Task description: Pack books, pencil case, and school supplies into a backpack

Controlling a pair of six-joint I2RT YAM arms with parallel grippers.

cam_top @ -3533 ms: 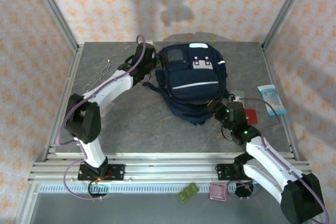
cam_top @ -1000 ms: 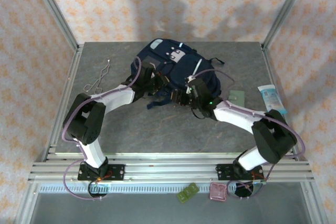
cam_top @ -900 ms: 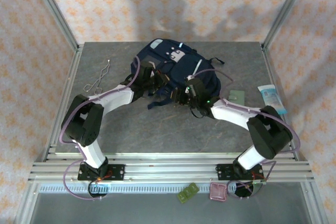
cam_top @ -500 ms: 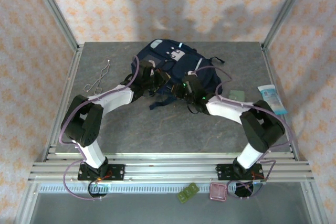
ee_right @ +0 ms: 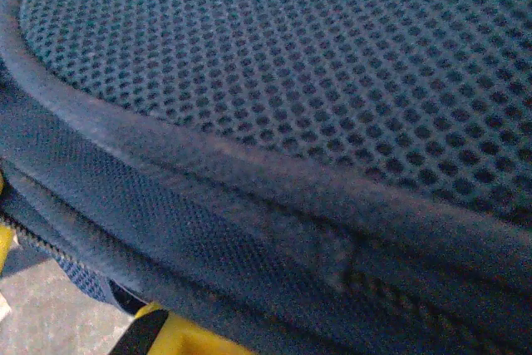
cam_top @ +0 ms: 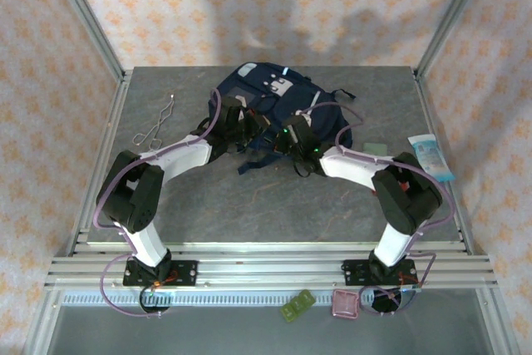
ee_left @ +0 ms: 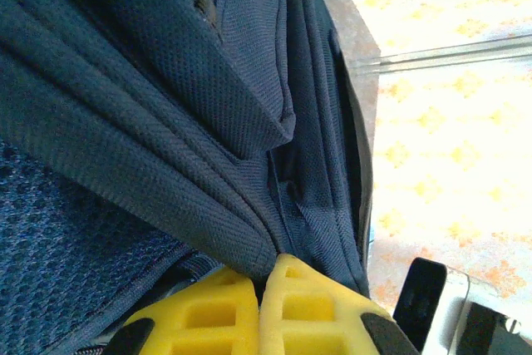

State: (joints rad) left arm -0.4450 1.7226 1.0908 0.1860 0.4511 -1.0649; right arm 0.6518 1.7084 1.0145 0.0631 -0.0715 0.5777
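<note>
The left gripper (ee_left: 262, 303), its yellow ribbed fingertips pressed together, pinches a fold of the large navy-blue fabric backpack (cam_top: 278, 93). The right gripper (cam_top: 278, 140) is clamped on its near, zip-seamed rim, beside open-cell mesh padding. The backpack is finely woven, with pale stripe trims and a grey square patch. It lies slumped at the far middle of the grey mottled table (cam_top: 208, 201).

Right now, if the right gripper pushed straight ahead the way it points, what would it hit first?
The backpack. The right gripper has its jaws shut on the bag's fabric edge, and its blue mesh lies directly ahead, seemingly touching.
</note>
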